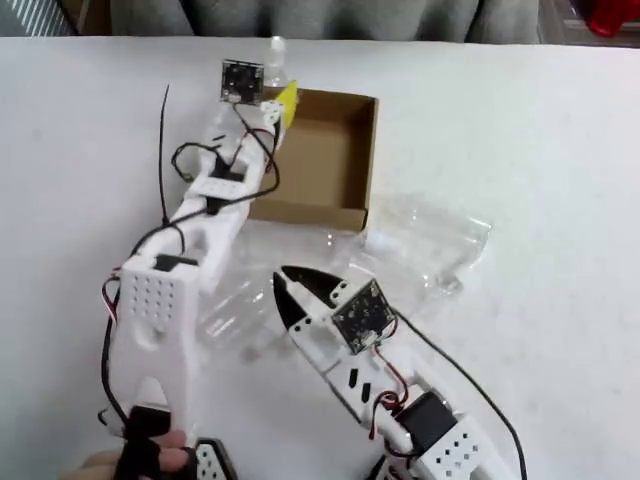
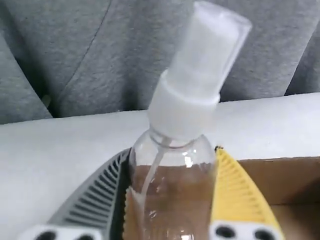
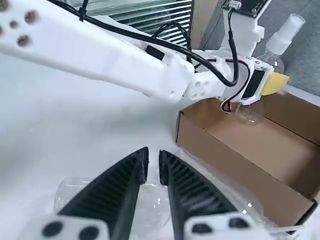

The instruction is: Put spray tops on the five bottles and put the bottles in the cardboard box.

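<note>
**A:** Where is the capped one?

**B:** Your left pincer (image 2: 172, 162) is pinching a bottle (image 2: 170, 200) by its shoulders, spray top (image 2: 192, 95) on. It hangs at one corner of the box (image 1: 325, 150), base dipped into the opening. I can't tell whether it touches the box floor. Your right pincer (image 3: 153, 167) is spread only a slit and pinches nothing. It sits outside the box, beside the wall opposite that corner, over a clear bottle (image 3: 150, 212) lying on its side.

**A:** What could spoil it from here?

**B:** The bottle leans. If you let go while its base is off the floor, I'd expect it to topple inside, or to catch the wall and fall out of the box. I also can't see whether the top is seated all the way down, and a loose one could pop off on landing. The uncapped bottles (image 1: 425, 240) beside the box are round and lying flat. A nudge from your right arm would likely send them rolling away from the box.

**A:** And the surface?

**B:** The counter (image 1: 540, 130) is white and smooth, so it won't stop a roll, and clear plastic is hard to pick out against it. Beyond the box, past the counter's edge, is grey fabric (image 2: 75, 50). A bottle knocked that way could drop off the counter.
</note>
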Action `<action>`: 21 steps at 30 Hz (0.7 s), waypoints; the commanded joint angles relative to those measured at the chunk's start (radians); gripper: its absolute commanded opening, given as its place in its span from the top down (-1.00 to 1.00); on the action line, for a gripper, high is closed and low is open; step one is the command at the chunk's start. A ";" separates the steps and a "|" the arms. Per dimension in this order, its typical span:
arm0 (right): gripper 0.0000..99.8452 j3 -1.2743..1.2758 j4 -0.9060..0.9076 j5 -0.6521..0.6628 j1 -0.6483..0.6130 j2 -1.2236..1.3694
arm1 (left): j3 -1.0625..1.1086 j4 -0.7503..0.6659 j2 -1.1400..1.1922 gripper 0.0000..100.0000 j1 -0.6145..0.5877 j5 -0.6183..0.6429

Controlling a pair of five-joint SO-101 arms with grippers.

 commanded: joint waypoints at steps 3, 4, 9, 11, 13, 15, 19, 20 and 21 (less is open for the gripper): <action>0.97 0.009 -0.005 0.008 0.010 -0.010 | 0.000 0.009 -0.054 0.91 -0.008 -0.009; 0.97 0.009 -0.005 0.008 0.010 -0.010 | 0.000 0.009 -0.054 0.91 -0.008 -0.009; 0.97 0.009 -0.005 0.009 0.010 -0.010 | 0.002 0.051 -0.058 0.89 -0.010 -0.014; 0.97 0.009 -0.005 0.009 0.010 -0.010 | -0.005 0.091 -0.064 0.79 -0.008 -0.009; 0.97 0.009 -0.005 0.011 0.010 -0.010 | -0.005 0.114 -0.064 0.65 -0.008 -0.008; 0.97 0.009 -0.005 0.012 0.010 -0.010 | -0.002 0.123 -0.064 0.52 -0.008 -0.008; 0.97 0.009 -0.005 0.014 0.012 -0.010 | 0.000 0.123 -0.062 0.33 -0.008 -0.008; 0.97 0.009 -0.005 0.014 0.012 -0.010 | 0.000 0.123 -0.061 0.30 -0.008 -0.008; 0.97 0.009 -0.005 0.014 0.012 -0.010 | 0.000 0.123 -0.059 0.28 -0.008 -0.008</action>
